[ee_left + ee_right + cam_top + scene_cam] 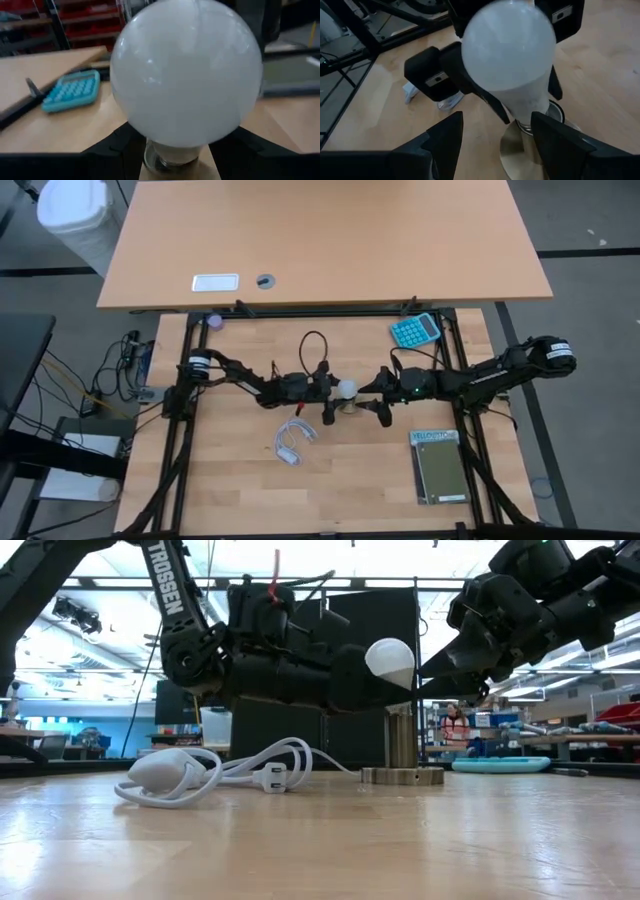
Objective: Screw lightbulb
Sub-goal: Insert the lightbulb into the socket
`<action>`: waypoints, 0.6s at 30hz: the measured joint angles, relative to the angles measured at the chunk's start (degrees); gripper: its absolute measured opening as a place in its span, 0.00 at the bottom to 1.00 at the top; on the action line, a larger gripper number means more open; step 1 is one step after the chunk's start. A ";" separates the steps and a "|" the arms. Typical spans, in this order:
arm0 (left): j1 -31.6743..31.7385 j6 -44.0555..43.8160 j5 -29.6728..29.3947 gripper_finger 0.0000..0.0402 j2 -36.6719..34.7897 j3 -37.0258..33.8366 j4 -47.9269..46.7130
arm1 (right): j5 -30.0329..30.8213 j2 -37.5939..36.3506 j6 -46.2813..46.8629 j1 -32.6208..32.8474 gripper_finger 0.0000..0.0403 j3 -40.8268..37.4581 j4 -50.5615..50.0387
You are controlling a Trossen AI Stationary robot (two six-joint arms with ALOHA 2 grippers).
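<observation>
At the middle of the table we see the left gripper [335, 395] closed narrowly on the lightbulb [347, 389], its two dark fingers pinching the bulb's tapering white neck from either side, just above the silvery screw base. The bulb stands upright over the socket [402, 774], a short metal stem on a round, flat, brassy disc resting on the wood directly beneath the left gripper's tips. The bulb's glass is smooth, matte white and rounded like a pear, with faint highlights. From the opposite side of the bulb we see the right gripper [492, 135], its angular black fingers partly spread, held level with the lower part of the bulb; whether they touch it we cannot tell. In front of the left gripper lies a coiled white cable [215, 772], glossy and rubbery, with a plug at its end. Beyond the right gripper sits a teal calculator [415, 330] with pale keys.
</observation>
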 joint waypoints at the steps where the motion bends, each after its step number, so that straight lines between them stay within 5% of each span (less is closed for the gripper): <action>1: 0.08 0.00 0.04 0.51 -0.12 0.29 -1.70 | -0.02 0.00 -0.01 -0.01 0.59 0.00 0.00; 18: 0.36 1.45 3.06 0.51 -0.12 4.67 -10.19 | -0.09 -0.76 0.20 0.04 0.59 -0.04 -2.56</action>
